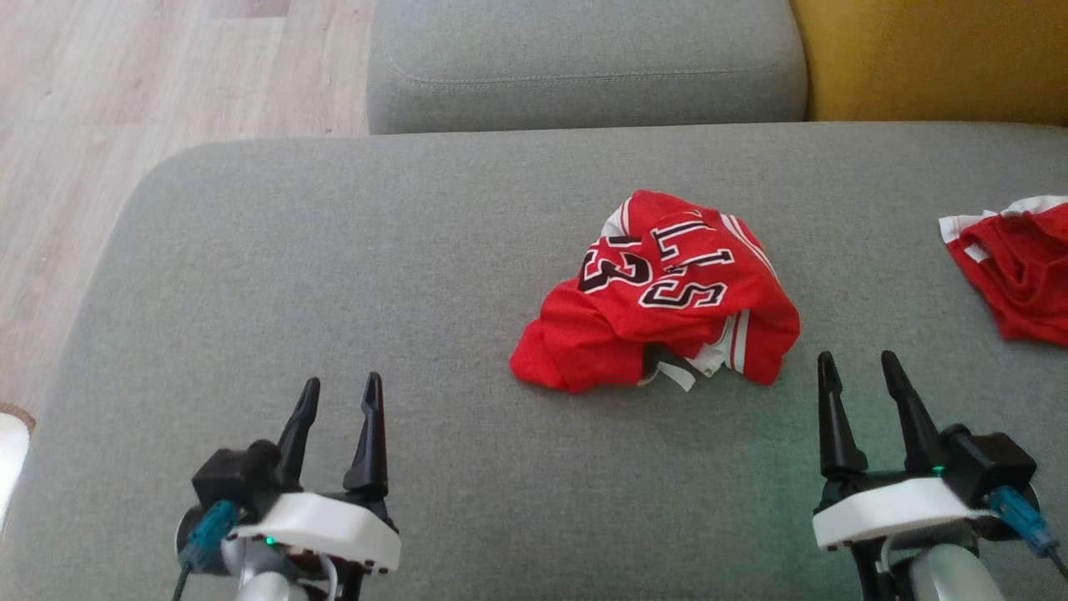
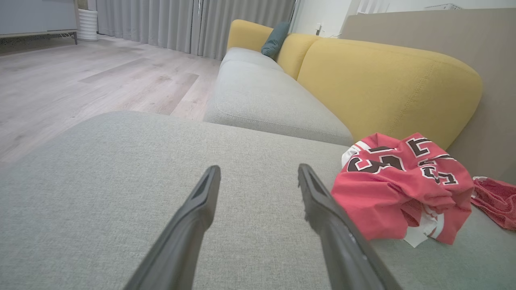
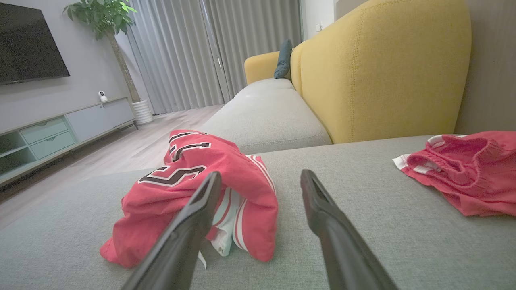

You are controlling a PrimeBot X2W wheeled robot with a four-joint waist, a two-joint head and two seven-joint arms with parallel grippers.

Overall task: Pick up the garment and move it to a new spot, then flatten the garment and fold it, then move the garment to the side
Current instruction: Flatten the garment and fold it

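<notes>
Wood floor (image 1: 100, 100) borders the grey sofa seat (image 1: 334, 250) on the left. At lower left, the left claw (image 1: 343, 380) is spread wide with nothing between its 2 fingers. Right of centre, the red basketball jersey (image 1: 659, 292) lies crumpled in a heap on the seat (black lettering outlined in white faces up). Near its lower right corner but apart from it, the right claw (image 1: 857, 356) is equally wide and empty. A second red garment (image 1: 1014, 267) lies at the far right.

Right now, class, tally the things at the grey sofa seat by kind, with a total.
Red garments: 2 (crumpled jersey, second red garment)
Grippers: 2 (left gripper, right gripper), both open
Total: 4
</notes>
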